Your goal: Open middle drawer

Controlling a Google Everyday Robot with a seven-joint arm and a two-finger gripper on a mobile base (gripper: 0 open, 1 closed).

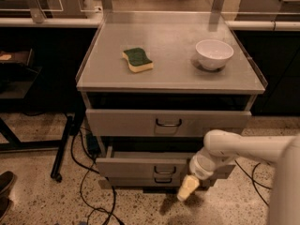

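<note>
**A:** Camera view: what is logged on the worktop?

**B:** On the grey worktop (pixel 178 76) a green/yellow sponge (pixel 138 60) is seen left of ctr and a white bowl (pixel 214 54) at right. They are set well apart.

**A:** Drawers?

**B:** 3 grey fronts are counted. The top drawer (pixel 126 122) has the tallest front. The middle drawer (pixel 126 167) is found below it, w/ a dark gap between. Its front is set fwd of the bottom drawer (pixel 136 182), so it is noted as partly open. A dark wire handle (pixel 165 170) is seen in its central recess.

**A:** Gripper pos.?

**B:** The gripper (pixel 189 187) is located low, just below-right of that handle, in front of the bottom drawer and near the floor (pixel 37 191). It is pointed down-left. The white arm (pixel 243 146) is brought in from the right edge. Contact w/ the middle drawer cannot be told.

**A:** Gripper state?

**B:** Cannot be told; only a cream tip is made out.

**A:** Floor?

**B:** Black cables (pixel 80 186) are laid left of the cabinet. A dark shoe (pixel 5 184) is cut off at the lower-left edge.
</note>
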